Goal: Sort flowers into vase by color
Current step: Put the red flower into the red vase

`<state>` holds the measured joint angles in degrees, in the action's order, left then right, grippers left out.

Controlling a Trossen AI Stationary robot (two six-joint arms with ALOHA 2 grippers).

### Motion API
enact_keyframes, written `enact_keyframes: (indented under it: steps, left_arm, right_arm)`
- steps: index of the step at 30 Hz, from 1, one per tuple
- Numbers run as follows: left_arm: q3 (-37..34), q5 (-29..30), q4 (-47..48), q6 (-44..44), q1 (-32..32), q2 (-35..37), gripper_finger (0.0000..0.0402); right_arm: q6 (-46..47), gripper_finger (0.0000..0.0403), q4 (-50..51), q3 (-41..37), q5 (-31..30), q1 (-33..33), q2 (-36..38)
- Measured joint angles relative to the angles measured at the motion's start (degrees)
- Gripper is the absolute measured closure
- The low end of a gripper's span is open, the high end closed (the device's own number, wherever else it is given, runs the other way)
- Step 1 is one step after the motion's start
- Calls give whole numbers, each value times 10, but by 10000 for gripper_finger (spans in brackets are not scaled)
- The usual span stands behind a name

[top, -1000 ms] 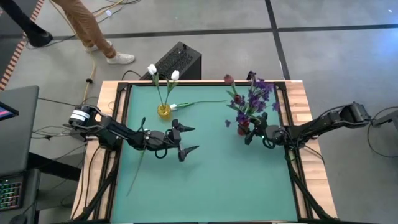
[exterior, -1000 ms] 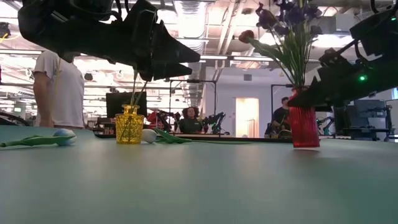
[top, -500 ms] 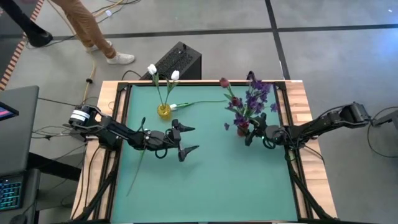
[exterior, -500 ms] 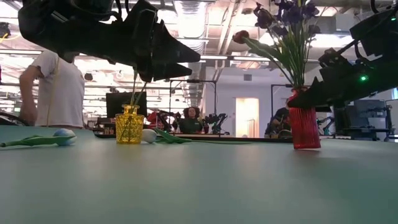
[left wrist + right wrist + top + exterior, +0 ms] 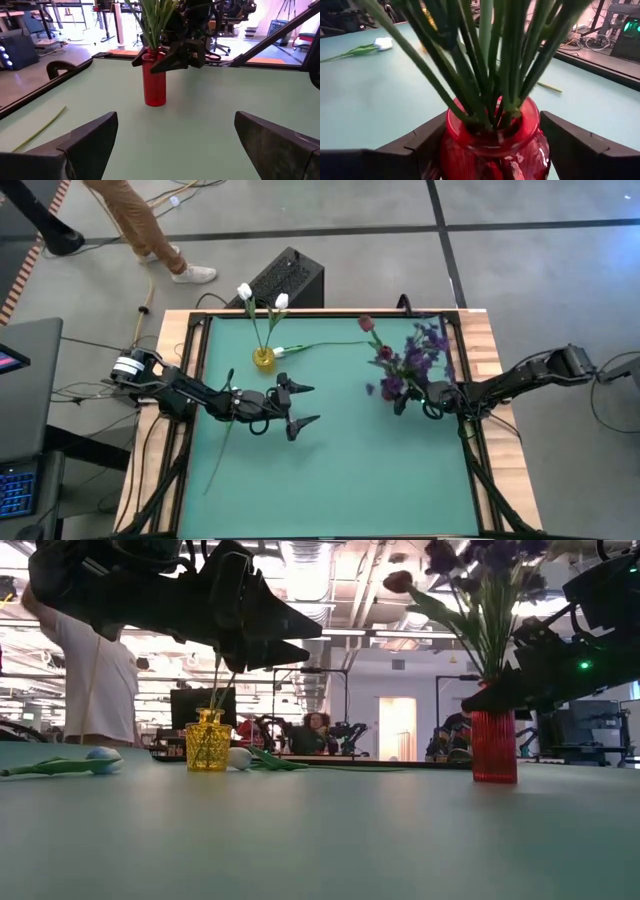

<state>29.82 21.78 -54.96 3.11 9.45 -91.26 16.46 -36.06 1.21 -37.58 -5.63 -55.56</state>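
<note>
Red glass vase point(image 5: 495, 140) stands between the right gripper's point(image 5: 404, 396) spread fingers point(image 5: 580, 147), which flank it closely without clearly clamping; purple spray point(image 5: 425, 345) and dark red tulip point(image 5: 366, 324) stand inside. The left gripper point(image 5: 303, 403) hovers wide open, empty, mid-table. White tulips point(image 5: 245, 291) fill the yellow vase point(image 5: 263, 359).

Even, bright overhead light — ceiling lamps point(image 5: 330, 632) glare, arms silhouetted — purple spray point(image 5: 415, 360) motion-blurred.
</note>
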Motion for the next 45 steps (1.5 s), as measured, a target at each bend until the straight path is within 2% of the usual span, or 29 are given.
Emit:
enact_keyframes:
  steps: [16, 32, 37, 41, 45]
  left_arm:
    - [0, 0, 4, -3, 0, 0, 13]
    - [0, 0, 3, -3, 0, 0, 13]
    - [0, 0, 3, -3, 0, 0, 13]
    - [0, 0, 3, 0, 0, 0, 13]
    - [0, 0, 3, 1, 0, 0, 13]
  right_arm:
    - [-9, 48, 1, 0, 2, 0, 1]
    - [-148, 40, 5, 9, -12, -26, 1]
    - [-168, 36, 90, 48, -12, -27, 1]
    - [-131, 34, 219, 91, -10, -14, 1]
    - [-114, 33, 295, 126, -1, -5, 1]
